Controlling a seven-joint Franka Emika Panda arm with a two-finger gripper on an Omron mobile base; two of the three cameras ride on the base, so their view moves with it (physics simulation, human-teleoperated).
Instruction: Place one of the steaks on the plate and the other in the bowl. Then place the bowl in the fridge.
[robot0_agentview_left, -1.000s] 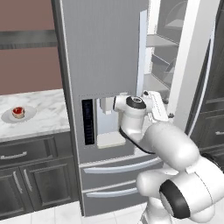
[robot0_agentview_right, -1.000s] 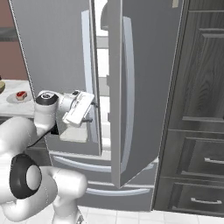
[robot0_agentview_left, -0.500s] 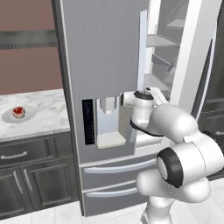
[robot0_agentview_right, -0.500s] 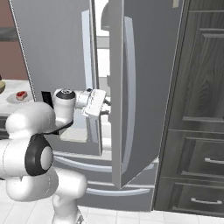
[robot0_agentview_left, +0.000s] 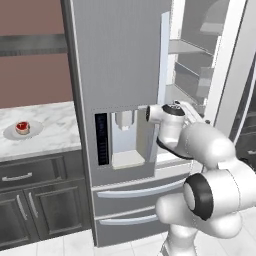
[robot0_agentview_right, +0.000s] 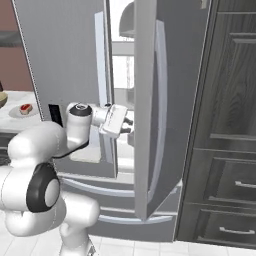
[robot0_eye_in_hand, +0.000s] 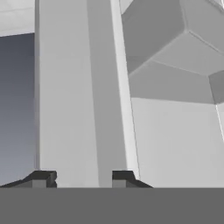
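Observation:
The tall grey fridge has its left door closed and its right door standing open on white shelves. My gripper is at the open door's free edge, at mid height. In the hand view a pale vertical slab, the door edge, fills the gap between my two fingertips, and both touch it. On the marble counter to the left, a red steak lies on the light-grey plate. A tan sliver at the left edge looks like the bowl.
Dark cabinets with drawers stand right of the fridge, close behind the open door. The dispenser panel and bottom drawers face me. Dark base cabinets sit under the counter.
The arm has swung right from the dispenser toward the open door. The jaws have narrowed from wide open onto the door's edge.

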